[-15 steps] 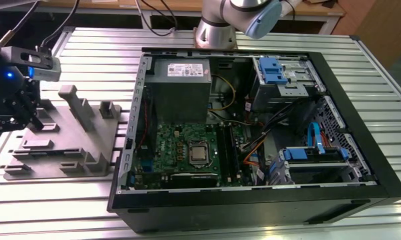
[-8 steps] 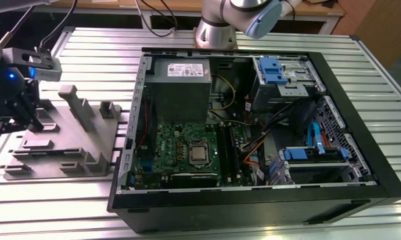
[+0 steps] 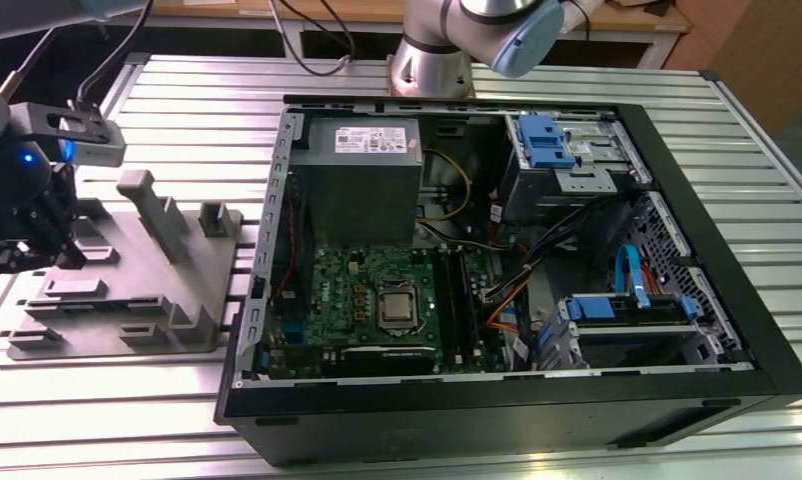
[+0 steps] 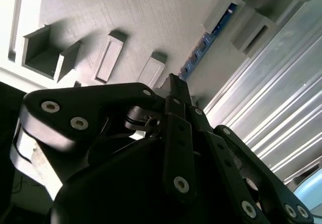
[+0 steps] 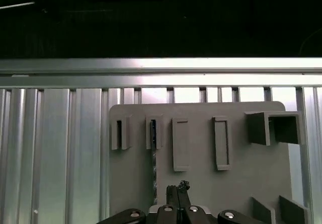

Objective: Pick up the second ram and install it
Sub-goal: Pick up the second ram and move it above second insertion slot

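Observation:
The second ram (image 4: 209, 35) is a thin blue-green stick standing on edge in the grey holder blocks of a grey fixture plate (image 3: 134, 290). In the first wrist view the ram (image 5: 154, 168) runs from a slotted block toward me. My gripper (image 4: 173, 83) hovers above the plate beside the ram, slightly off its line, with its black fingers closed together and nothing between them. In the exterior view the gripper (image 3: 34, 255) hangs over the plate's edge at that view's left. Its tips (image 5: 179, 188) sit just to one side of the stick.
An open black computer case (image 3: 721, 330) lies at the exterior view's right, holding the green motherboard (image 3: 361, 295), long black slots (image 3: 452, 300), a grey power supply (image 3: 361, 170) and blue drive brackets (image 3: 541, 140). The fixture plate carries other raised blocks (image 3: 154, 205). Everything rests on a ribbed aluminium table (image 3: 174, 90).

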Controlling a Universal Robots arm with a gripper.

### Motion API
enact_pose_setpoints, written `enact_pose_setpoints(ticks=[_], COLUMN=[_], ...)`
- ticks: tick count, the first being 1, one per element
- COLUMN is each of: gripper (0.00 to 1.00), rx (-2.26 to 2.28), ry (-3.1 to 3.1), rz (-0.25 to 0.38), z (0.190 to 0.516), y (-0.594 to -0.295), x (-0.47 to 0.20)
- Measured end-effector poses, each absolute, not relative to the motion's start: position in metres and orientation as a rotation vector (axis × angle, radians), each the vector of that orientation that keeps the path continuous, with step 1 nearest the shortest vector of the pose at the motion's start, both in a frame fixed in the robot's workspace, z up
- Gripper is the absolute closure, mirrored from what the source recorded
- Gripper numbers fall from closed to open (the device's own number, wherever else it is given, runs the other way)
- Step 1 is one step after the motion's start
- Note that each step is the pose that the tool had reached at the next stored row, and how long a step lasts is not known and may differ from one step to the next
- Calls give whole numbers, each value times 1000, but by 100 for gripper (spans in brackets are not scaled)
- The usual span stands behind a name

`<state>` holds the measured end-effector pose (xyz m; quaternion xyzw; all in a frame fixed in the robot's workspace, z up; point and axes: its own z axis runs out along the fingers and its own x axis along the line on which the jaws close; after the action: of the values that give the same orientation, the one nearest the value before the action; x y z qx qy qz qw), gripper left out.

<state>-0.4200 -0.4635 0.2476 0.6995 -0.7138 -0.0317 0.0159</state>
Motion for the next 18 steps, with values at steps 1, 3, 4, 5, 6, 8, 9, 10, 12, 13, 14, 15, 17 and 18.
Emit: enact_pose_setpoints(ticks=[1,3,4,5,6,8,9,10,12,13,14,15,17,18], gripper=[93,93,93,93,93,93,93,93,93,93,93,93,93,93], rx=[2183,2197,2206,2214,2223,2242,2253,2264,2284,2292,2299,2306,2318,2323], ry=[-2211,-2192,-2182,-2172,-2161,-2138,-2126,-2114,-2090,-2080,-2071,-2063,-2048,-2041], rz=[-100,-103,-104,-105,-106,-108,-108,-108,-108,-108,-109,-109,-110,-111], z=[247,245,245,244,243,241,240,239,238,237,237,236,234,233], y=[-464,-464,-465,-465,-465,-465,-465,-465,-466,-466,-466,-467,-468,-468], x=[-420,-420,-420,-420,-420,-420,-420,-420,-420,-420,-420,-420,-420,-420])
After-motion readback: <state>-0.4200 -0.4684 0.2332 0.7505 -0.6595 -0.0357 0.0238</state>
